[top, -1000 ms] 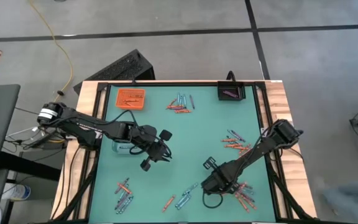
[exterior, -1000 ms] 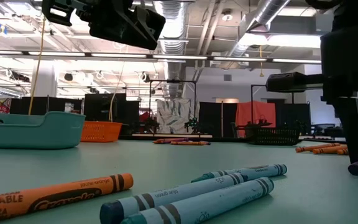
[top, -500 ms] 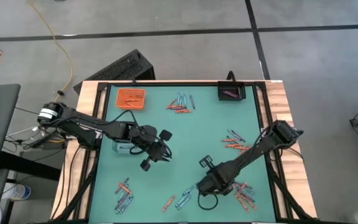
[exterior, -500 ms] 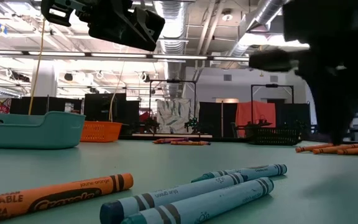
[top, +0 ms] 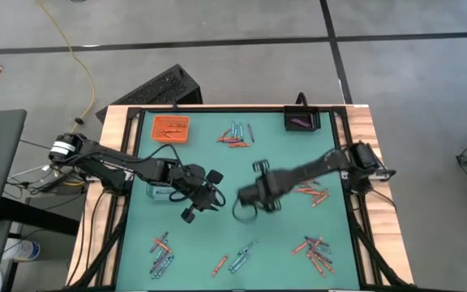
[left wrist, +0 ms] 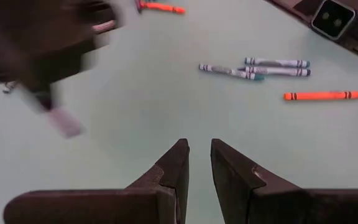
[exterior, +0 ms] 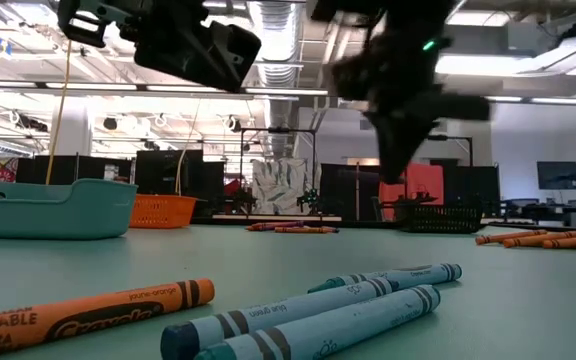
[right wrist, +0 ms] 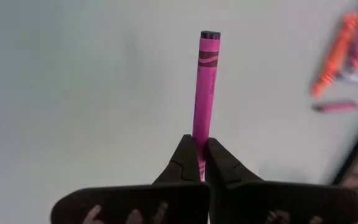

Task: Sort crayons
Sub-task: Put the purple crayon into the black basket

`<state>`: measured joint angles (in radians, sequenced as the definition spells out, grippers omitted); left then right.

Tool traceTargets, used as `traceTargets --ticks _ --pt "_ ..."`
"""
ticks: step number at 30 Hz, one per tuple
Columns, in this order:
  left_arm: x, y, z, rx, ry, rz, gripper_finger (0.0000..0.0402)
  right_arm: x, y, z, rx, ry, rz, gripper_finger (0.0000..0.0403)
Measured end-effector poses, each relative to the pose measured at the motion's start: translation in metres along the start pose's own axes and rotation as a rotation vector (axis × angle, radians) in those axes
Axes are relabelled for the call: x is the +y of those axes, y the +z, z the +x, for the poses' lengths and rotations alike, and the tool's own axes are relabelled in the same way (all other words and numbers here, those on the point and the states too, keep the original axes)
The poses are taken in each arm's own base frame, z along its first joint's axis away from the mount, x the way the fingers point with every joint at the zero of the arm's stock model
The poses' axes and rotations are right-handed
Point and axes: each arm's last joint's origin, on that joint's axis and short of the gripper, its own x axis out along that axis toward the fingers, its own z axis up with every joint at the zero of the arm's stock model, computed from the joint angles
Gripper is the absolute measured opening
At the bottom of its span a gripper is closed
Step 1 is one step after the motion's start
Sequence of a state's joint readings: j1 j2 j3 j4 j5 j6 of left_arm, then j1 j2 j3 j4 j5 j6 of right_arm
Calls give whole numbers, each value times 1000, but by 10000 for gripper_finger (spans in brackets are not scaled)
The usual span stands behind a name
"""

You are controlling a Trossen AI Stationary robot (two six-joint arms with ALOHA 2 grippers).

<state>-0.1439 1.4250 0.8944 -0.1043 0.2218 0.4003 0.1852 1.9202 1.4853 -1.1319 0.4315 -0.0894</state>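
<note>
- Crayon (right wrist: 205, 81), pink-purple, is pinched at one end by the right tool (right wrist: 199, 163); its long axis runs straight out from the fingertips, in line with them.
- Right tool (top: 254, 195) is carried above the middle of the desk (top: 217, 235), clear of the surface and blurred with motion.
- Black tray (top: 302, 120) at the far right corner already holds purple sticks. By my judgement it is the destination, lying away from the held crayon toward that corner, on the right arm's own side.
- Left tool (top: 201, 199) hangs just beside, over the desk's centre-left, its jaws a narrow gap apart and grasping nothing (left wrist: 197, 163).
- Orange tray (top: 170, 127) sits at the far left corner, nearer the left arm.
- Loose crayons remain in clusters: far centre (top: 236, 135), right side (top: 308, 191), near right (top: 316, 250), near left (top: 162, 253).
- Right wrist view best shows the grip and the crayon's colour; the high view best shows both trays and the route between them.
</note>
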Motion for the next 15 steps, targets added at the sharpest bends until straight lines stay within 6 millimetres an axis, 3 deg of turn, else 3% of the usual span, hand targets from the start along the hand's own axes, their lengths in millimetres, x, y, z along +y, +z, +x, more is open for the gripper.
traceTargets --ticks 8,15 --pt "-6 -2 1 35 -29 -1 57 -99 -41 14 78 -35 117 0" --pt "-8 -1 1 33 -35 4 57 -181 -102 32 155 -44 232 0"
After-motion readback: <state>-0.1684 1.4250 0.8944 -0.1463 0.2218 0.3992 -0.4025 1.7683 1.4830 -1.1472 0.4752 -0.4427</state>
